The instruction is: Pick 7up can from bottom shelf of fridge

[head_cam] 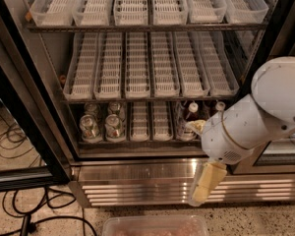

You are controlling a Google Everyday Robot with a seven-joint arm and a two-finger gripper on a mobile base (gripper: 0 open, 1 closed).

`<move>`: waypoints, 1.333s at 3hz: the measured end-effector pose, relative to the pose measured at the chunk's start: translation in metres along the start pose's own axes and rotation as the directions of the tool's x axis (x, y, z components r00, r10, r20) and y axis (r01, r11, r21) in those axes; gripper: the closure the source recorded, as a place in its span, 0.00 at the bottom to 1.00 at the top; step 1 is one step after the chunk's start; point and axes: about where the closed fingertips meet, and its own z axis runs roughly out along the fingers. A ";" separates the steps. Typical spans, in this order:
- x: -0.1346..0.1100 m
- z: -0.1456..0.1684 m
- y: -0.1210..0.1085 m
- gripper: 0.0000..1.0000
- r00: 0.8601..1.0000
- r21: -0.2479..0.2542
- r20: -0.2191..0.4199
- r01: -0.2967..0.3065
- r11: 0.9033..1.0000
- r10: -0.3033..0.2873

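Counting from the left, two or three black cables loop over the speckled floor at 8 o'clock, beside the dark door frame that slants down that side. Next comes the fridge, with three white slotted racks stacked from 12 o'clock to the centre; the upper two, six lanes across in the middle rack, carry nothing. On the bottom shelf, just below centre, four silver-topped cans stand in the two leftmost lanes, two deep: the 7up can at the front of the left lane, a like can just beside it, and two more close behind them under the middle rack's rail. Two bare lanes follow to the right. Past those, toward 3 o'clock, two white-capped bottles with dark necks show, partly hidden by the robot's white arm, which crosses in front of the shelf's right end. From that arm the gripper hangs at 5 o'clock, a pale yellow tapering piece pointing down before the ribbed steel grille, lower than the shelf and well apart from the cans; it is open. One clear plastic tub sits at 6 o'clock on the floor.
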 end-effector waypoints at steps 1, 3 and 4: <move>-0.006 0.031 -0.002 0.00 0.999 0.012 0.042 0.011 1.000 -0.012; -0.031 0.146 -0.029 0.00 0.980 0.059 0.166 0.097 0.994 -0.106; -0.047 0.179 -0.048 0.00 0.963 0.090 0.211 0.152 0.984 -0.168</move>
